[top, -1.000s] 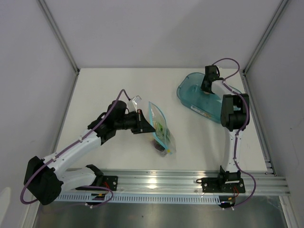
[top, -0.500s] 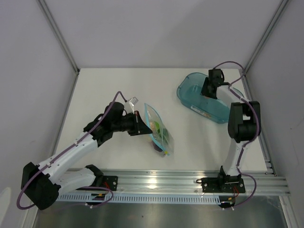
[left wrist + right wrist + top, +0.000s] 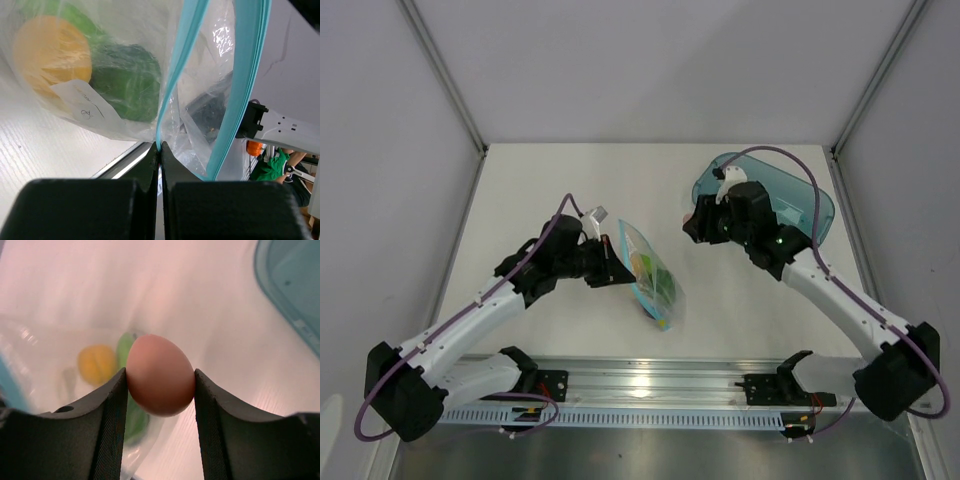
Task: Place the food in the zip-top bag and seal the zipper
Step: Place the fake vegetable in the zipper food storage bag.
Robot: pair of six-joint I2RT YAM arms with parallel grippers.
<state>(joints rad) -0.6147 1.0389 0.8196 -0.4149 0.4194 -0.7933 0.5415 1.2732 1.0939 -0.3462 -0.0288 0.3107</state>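
Our left gripper (image 3: 160, 156) is pinched shut on the light-blue zipper (image 3: 172, 85) of the zip-top bag (image 3: 210, 105). Inside the bag, the yellow-orange round fruit (image 3: 50, 55) and green pepper (image 3: 127, 82) lie behind a white label (image 3: 85, 107) whose scribbled marks we cannot read. Our right gripper (image 3: 160, 382) clasps the pink egg-shaped piece (image 3: 160, 367) between part-open jaws, over the table (image 3: 200, 285) between the bag and the teal tub (image 3: 292, 285).

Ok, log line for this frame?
left gripper: shut on zip-top bag edge | right gripper: holding pink egg near bag | in bag: yellow fruit, green pepper | zipper: open
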